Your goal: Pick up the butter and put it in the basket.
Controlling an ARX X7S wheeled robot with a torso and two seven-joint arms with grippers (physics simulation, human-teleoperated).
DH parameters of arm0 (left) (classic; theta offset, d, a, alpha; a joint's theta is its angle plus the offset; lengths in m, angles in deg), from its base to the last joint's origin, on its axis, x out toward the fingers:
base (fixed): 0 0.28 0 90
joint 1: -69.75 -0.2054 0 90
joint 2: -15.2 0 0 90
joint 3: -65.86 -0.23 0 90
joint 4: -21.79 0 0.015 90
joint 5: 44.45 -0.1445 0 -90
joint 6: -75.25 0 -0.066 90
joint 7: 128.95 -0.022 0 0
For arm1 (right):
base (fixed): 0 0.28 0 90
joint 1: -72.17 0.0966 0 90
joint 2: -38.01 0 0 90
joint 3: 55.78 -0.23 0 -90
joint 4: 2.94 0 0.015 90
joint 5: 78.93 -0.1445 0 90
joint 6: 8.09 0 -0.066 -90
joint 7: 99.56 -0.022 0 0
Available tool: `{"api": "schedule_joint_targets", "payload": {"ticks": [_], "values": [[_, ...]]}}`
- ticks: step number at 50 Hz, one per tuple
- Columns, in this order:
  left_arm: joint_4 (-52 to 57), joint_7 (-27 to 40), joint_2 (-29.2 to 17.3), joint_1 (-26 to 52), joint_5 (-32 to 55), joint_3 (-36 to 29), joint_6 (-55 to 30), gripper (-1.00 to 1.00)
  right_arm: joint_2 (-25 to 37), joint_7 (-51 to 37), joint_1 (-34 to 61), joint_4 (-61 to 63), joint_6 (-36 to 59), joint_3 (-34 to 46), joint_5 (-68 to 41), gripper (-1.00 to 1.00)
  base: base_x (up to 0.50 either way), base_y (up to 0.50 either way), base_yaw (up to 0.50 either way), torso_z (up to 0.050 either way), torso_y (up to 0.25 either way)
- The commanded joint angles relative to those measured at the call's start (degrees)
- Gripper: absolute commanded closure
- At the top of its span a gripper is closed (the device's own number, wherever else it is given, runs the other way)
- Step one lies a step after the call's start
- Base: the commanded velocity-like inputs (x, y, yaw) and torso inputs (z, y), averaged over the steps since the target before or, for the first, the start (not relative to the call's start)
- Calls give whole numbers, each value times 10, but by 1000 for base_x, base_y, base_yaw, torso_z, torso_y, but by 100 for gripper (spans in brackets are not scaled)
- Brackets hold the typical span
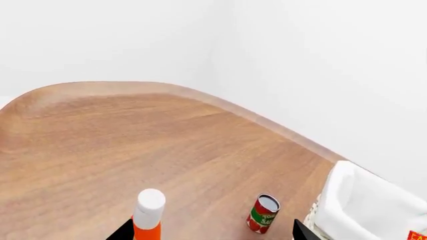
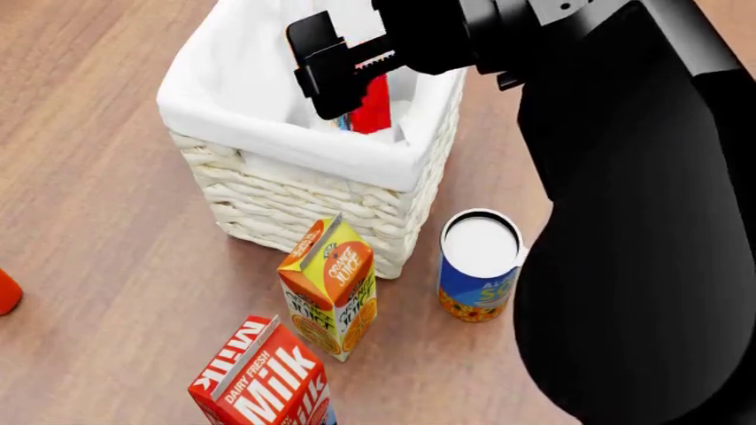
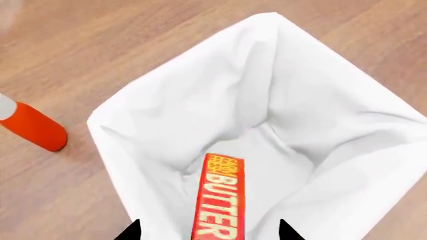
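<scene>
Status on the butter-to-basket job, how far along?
Done: butter is off the table and in the basket. In hand: nothing, right gripper is open and has let go of it, inside the white liner. Left: retract. Left gripper is idle over the table.
</scene>
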Motion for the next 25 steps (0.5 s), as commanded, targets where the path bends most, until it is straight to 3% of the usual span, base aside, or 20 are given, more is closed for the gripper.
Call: {"api": "schedule_joint_targets", "payload": {"ticks": [1, 15, 25], "values": [[3, 3, -3, -1, 3, 1, 2, -100, 1, -7, 6, -4, -16, 5, -22, -100, 0, 0, 0, 0, 0], [0, -4, -3, -4, -5, -4, 9, -100, 9, -71, 19, -4, -192, 111, -107, -100, 0, 0, 0, 0, 0], [-1, -7, -4, -5, -8, -6, 13, -100, 25, -120, 21, 30, -341, 121, -113, -100, 0, 0, 0, 0, 0]]}}
